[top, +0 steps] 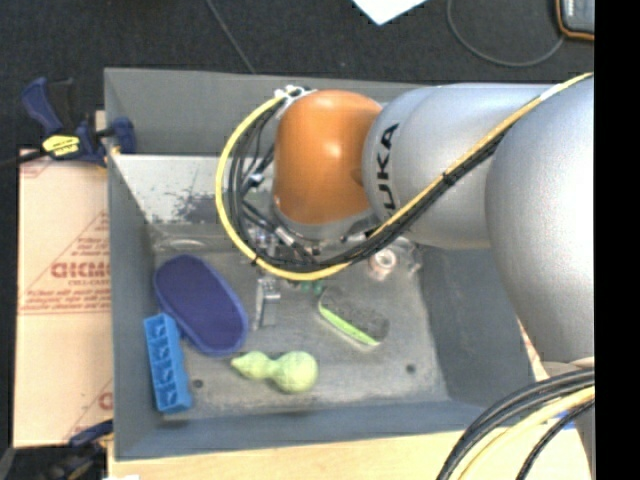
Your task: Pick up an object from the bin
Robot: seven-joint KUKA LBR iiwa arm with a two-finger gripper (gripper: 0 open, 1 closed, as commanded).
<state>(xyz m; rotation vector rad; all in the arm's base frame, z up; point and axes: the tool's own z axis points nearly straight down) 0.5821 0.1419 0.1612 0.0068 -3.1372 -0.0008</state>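
My gripper point(264, 310) hangs below the orange cover near the middle of the bin, its tip just right of a dark purple oval pad point(200, 303) that lies on the left of the floor. A yellow-green gourd-shaped toy point(280, 369) lies below the gripper, toward the front wall. To the gripper's right rests a green stick with a clear piece along it point(350, 324). Nothing shows in the gripper's hold.
A blue block with a row of holes point(166, 362) lies along the left wall at the front corner. A small pale round piece point(383, 263) sits right of the wrist. The arm and its cables cover the bin's back and right side.
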